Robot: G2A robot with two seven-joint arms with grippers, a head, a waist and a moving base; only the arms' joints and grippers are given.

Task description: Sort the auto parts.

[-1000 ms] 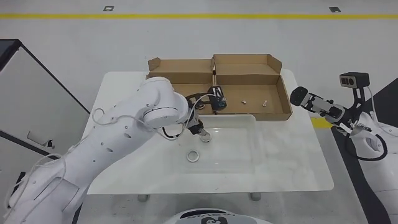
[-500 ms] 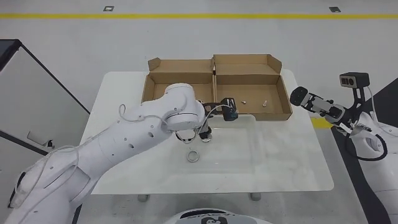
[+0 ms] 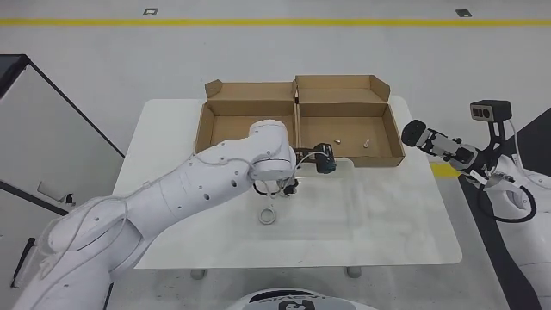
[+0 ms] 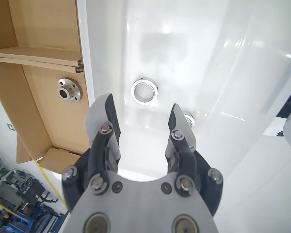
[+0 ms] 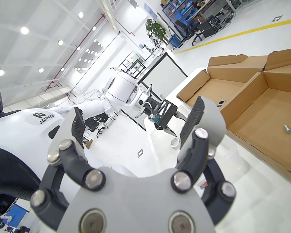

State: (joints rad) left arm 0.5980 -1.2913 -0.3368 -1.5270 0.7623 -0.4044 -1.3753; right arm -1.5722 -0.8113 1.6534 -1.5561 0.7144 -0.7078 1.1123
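While the right claw [image 5: 138, 109] gapes wide, the left claw [image 4: 141, 103] hangs spread near a ring [image 4: 144, 90].

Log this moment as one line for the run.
left gripper: open, above ring in clear tray | right gripper: open, empty | flange: in cardboard box | ring not yet grasped

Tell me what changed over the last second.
The left gripper, open and empty, came lower over the clear tray. No part was visibly taken or dropped. The rings in the tray, the bolts in the box and the right gripper stayed put.
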